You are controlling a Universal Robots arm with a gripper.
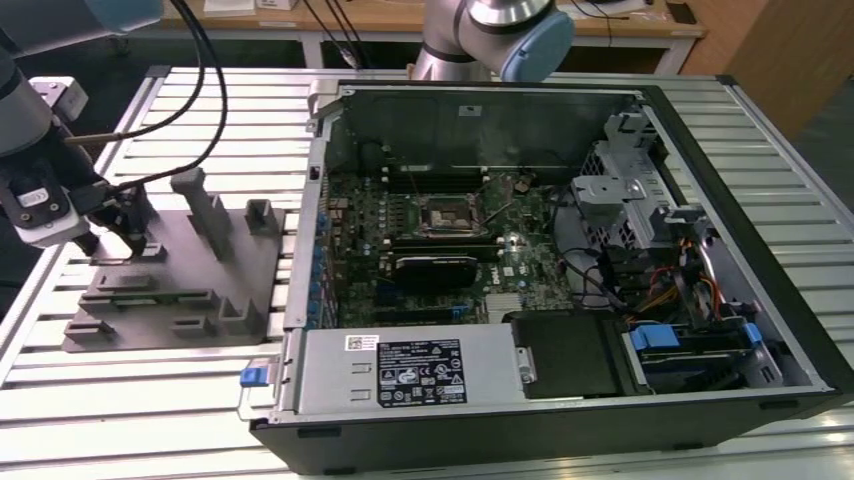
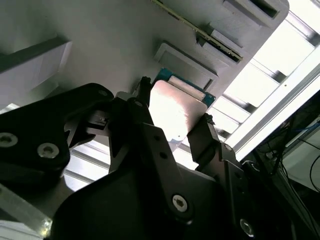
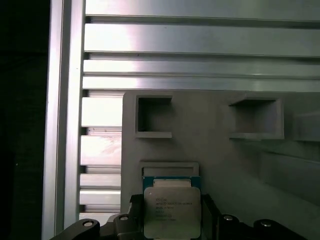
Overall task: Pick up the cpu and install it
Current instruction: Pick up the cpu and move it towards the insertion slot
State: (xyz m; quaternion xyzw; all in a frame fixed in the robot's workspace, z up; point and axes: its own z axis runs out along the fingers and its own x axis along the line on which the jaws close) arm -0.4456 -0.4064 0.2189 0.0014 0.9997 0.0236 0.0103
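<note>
The cpu (image 3: 171, 212), a small square chip with a pale silvery top and a green edge, sits between my gripper's fingers in both wrist views. My gripper (image 2: 175, 111) is shut on the cpu (image 2: 176, 107), one black finger (image 2: 141, 100) against each side. The chip is at the grey moulded fixture (image 3: 225, 165), next to a shallow rectangular recess. In the exterior view my gripper (image 1: 114, 242) stands over the far left part of the grey fixture (image 1: 174, 300). The black square socket (image 1: 445, 217) lies on the motherboard inside the open computer case (image 1: 747, 300), at the exterior view's right.
The fixture has upright blocks (image 1: 214, 215) close beside my gripper. It rests on a ribbed aluminium table (image 1: 80, 400). Cables (image 1: 187, 90) hang from the arm at the left. A second arm's base (image 1: 487, 35) stands behind the case.
</note>
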